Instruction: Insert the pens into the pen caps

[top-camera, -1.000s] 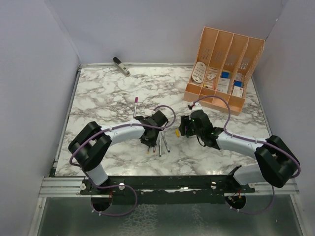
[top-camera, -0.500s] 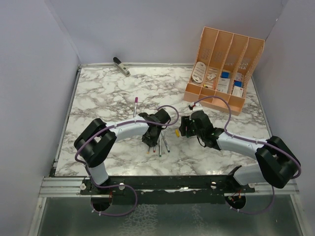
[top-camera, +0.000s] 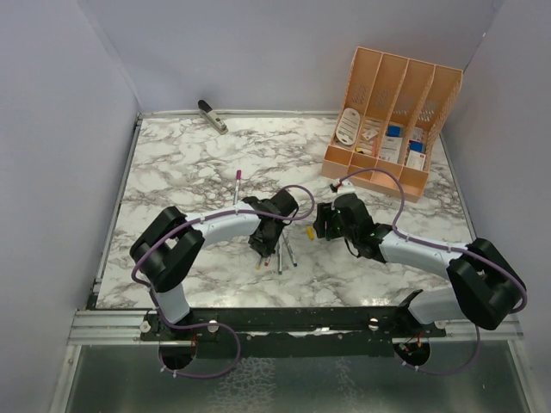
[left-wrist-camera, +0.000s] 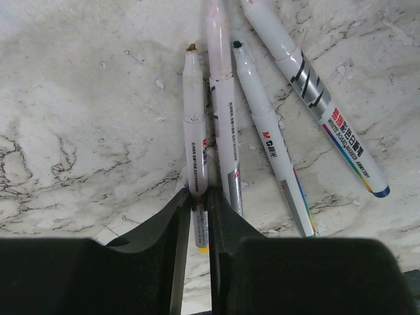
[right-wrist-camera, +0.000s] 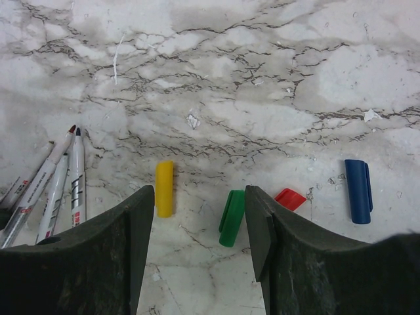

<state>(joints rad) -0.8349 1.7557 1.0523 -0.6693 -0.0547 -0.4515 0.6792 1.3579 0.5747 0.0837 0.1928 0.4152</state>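
On the table (right-wrist-camera: pixel 262 79), pens (right-wrist-camera: pixel 62 177) lie clustered left of a row of caps (right-wrist-camera: pixel 164 188).

White-grey marble tabletop (top-camera: pixel 172 181), plain lilac walls (top-camera: pixel 258 52), orange file organiser (top-camera: pixel 396 86) at back right

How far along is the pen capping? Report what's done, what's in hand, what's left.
Done: nothing that shows clearly. In hand: the left pincer is shut on the yellow-ended pen, tip bare; the right pincer hangs open near the yellow cap. Left: the green cap, red cap and blue cap lie loose; the purple-ended pen lying apart is too small to judge.
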